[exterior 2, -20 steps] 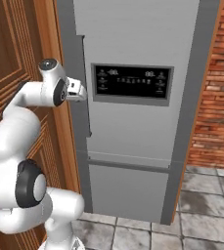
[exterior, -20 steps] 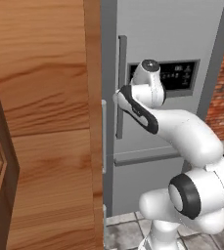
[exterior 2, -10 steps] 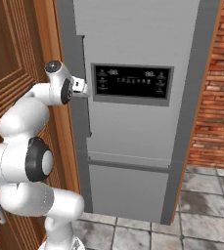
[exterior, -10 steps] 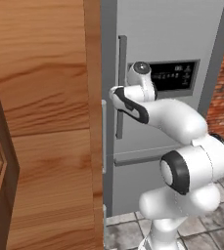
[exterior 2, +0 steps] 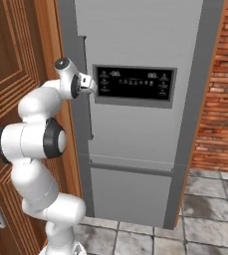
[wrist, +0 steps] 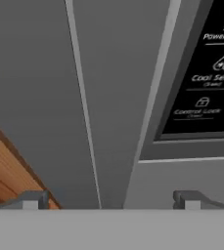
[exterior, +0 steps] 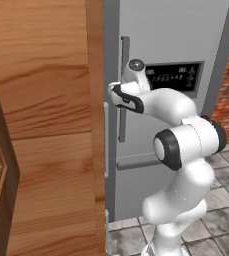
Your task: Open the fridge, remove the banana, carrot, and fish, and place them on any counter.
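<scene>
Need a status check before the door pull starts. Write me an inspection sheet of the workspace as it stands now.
Surface: grey tiled floor in front of the appliance; no counter top clearly seen.
Job's things: fridge shut, black control panel on its door, long vertical handle along its left edge. Banana, carrot, fish: nothing seen.
Clutter: nothing seen.
Tool: tool open, tips spread wide, short of the fridge door in front of the handle, holding nothing.
Cables: nothing seen.
Surroundings: wooden cabinet to the left of the fridge, red brick wall to the right.
</scene>
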Tool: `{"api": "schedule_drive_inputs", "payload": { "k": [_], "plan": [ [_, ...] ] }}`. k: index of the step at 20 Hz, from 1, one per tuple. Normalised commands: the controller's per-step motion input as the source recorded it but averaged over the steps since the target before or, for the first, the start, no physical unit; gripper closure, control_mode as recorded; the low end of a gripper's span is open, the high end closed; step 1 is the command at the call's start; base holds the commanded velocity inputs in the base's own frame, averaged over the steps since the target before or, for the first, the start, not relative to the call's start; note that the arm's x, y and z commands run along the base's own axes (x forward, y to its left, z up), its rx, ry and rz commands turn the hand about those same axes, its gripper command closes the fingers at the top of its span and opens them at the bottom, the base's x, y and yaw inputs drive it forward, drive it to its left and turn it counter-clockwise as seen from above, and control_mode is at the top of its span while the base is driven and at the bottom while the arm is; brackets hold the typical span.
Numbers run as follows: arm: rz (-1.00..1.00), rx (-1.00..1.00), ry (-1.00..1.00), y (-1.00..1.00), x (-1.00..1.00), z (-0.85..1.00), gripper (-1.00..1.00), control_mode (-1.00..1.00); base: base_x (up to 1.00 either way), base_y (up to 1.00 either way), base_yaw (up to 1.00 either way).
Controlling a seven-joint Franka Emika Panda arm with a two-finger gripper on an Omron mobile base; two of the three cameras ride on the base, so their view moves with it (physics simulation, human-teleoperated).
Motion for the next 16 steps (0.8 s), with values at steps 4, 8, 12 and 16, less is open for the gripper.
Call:
{"api": "schedule_drive_inputs", "payload": {
  "k": [4, 8, 12, 16],
  "plan": [
    [0.00, 0.02, -0.14, 0.00, 0.42, -0.08, -1.00, -1.00, 0.00, 0.00, 0.00],
    [0.00, 0.03, -0.13, 0.00, 0.49, -0.14, -1.00, -1.00, 0.00, 0.00, 0.00],
    [0.00, 0.03, -0.08, 0.00, 0.55, -0.14, -1.00, -1.00, 0.00, 0.00, 0.00],
    [0.00, 0.02, -0.01, 0.00, 0.61, -0.11, -1.00, -1.00, 0.00, 0.00, 0.00]
  ]
}}
